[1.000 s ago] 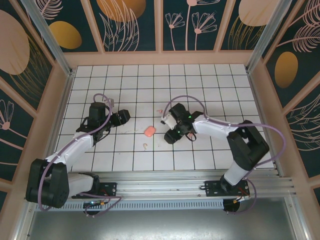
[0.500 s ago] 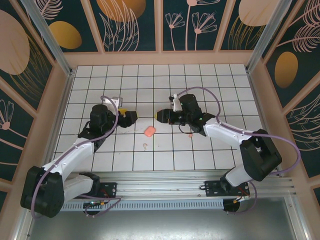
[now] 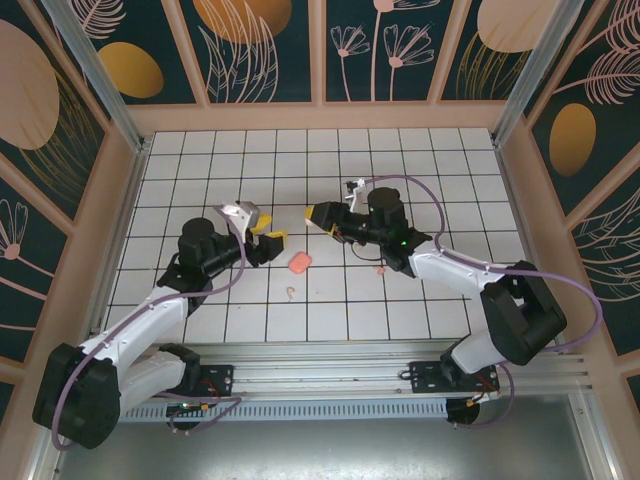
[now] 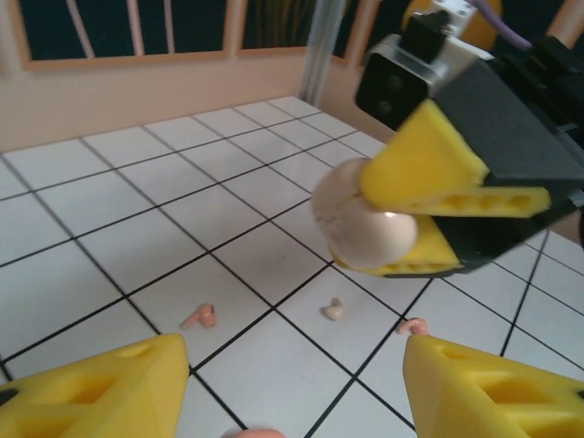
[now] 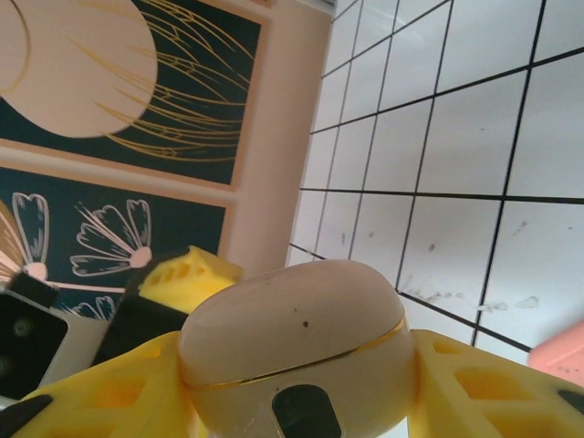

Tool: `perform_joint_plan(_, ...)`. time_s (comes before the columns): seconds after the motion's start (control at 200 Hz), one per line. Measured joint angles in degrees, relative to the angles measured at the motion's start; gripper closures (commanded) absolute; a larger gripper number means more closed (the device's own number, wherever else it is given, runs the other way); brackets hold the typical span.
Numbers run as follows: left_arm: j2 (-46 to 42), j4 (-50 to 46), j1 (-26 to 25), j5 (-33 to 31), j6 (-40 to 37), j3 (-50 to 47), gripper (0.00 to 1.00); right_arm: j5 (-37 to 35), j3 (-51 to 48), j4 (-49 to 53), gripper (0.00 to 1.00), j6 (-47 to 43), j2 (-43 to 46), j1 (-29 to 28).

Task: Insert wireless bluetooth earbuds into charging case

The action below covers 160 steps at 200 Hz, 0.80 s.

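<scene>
The beige charging case (image 4: 365, 219), lid shut, is clamped above mid-table between the yellow fingers of the right gripper (image 5: 297, 388). The earbuds (image 4: 334, 310) lie loose on the tiles nearer the bases. The left gripper (image 4: 292, 392) faces the case, jaws spread and empty. A clumsy pry at the lid could twist the case loose. The table (image 3: 420, 160) is white and gridded, the walls (image 3: 270, 50) dark and floral.

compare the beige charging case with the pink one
Colour: the beige charging case is cream with a gold seam; the pink charging case is salmon. Position: the beige one is clamped in the right gripper; the pink one lies on the table. Both are small and rounded.
</scene>
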State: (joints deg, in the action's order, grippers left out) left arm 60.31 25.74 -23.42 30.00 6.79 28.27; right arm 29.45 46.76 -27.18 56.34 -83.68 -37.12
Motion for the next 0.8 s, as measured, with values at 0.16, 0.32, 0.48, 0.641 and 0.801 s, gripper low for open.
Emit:
perform_joint_plan(0.16, 2.38, 1.55, -3.48, 0.20, -2.54, 0.15, 0.36, -0.94, -0.35, -2.51, 0.48, 2.21, 0.31, -0.74)
perform_joint_plan(0.32, 5.33, 3.32, -5.66, -0.74, -2.95, 0.50, 0.37, -1.46, -0.35, -4.55, 0.48, 3.76, 0.31, -2.03)
perform_joint_plan(0.48, 6.80, 7.58, -6.58, -2.54, -1.84, 0.55, 0.37, -2.16, -0.35, -5.57, 0.48, 4.74, 0.31, -2.71)
perform_joint_plan(0.641, 6.88, 12.85, -6.60, -3.91, 0.17, 0.55, 0.36, -2.64, -0.37, -6.54, 0.48, 5.73, 0.31, -3.21)
perform_joint_plan(0.801, 7.65, 16.33, -6.71, -4.13, 1.68, 0.55, 0.36, -2.84, -0.44, -6.93, 0.48, 6.23, 0.31, -3.78)
